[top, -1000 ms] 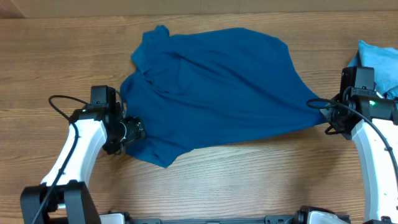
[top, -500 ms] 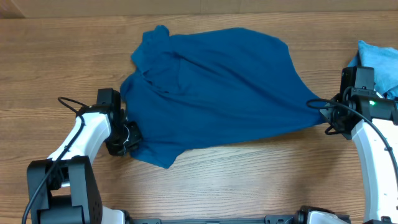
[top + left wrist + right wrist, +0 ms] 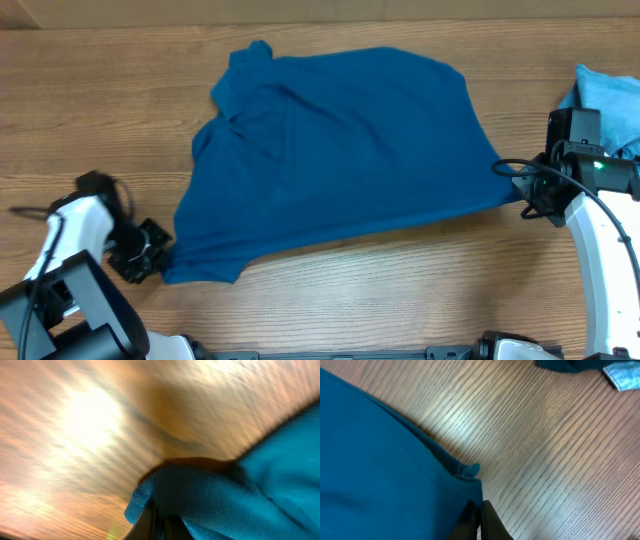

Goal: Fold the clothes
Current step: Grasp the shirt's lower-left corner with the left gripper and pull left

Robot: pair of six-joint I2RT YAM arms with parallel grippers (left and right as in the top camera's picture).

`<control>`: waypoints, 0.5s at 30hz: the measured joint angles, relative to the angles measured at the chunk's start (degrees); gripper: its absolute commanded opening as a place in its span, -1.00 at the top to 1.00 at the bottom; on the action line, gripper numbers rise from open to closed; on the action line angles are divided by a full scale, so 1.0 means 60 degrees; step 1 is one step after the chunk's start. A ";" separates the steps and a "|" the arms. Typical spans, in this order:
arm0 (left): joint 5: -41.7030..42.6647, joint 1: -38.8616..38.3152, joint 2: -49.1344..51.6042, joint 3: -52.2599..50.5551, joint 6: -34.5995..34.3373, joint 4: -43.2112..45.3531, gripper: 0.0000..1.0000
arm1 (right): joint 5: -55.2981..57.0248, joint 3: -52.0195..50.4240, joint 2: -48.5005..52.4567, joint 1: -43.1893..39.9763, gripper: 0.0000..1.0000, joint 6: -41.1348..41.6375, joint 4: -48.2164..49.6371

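Across the wooden table (image 3: 90, 100), from overhead, you are seeing the deep-blue shirt (image 3: 330, 150) lying spread out and stretching between both arms. Your left gripper (image 3: 157, 262) is pinching its lower-left corner. Your right gripper (image 3: 518, 186) is pinching the right-hand corner, near a light-blue cloth (image 3: 612, 95) at the table's edge. Through the left wrist camera, which is blurring badly, the fingers (image 3: 150, 522) are pressing together on a bunched fold of the shirt's hem. Through the right wrist camera, the fingers (image 3: 487, 520) are squeezing the shirt's edge, with the fabric hanging raised off the wood to their left.
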 measured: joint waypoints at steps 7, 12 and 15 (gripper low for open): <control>0.0076 0.1140 0.0000 0.0000 0.0412 -0.0033 0.92 | -0.0175 0.0000 0.0000 0.0000 0.92 -0.0004 -0.0707; 0.0106 0.1326 0.0000 0.0000 0.0641 -0.0033 0.92 | -0.0229 0.0000 0.0000 0.0000 0.72 -0.0015 -0.1410; 0.0087 0.1333 0.0000 0.0000 0.0743 -0.0036 0.92 | -0.0266 0.0000 0.0000 -0.0004 0.12 0.0000 -0.1778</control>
